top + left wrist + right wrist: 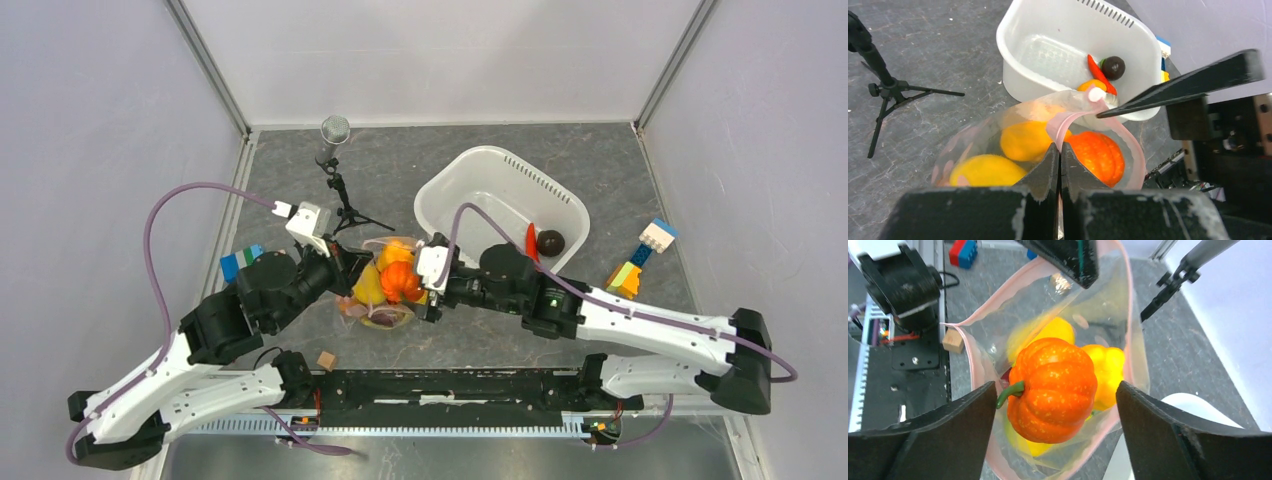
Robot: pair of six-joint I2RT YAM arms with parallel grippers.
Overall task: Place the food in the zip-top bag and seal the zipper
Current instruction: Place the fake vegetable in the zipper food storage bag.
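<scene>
Orange pumpkin [1053, 390] inside zip-top bag [1013, 305], between wide-spread right gripper [1056, 390]

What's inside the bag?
An orange pumpkin sits on top in the bag, with yellow fruits beside and under it. A dark red piece underneath is mostly covered.
</scene>
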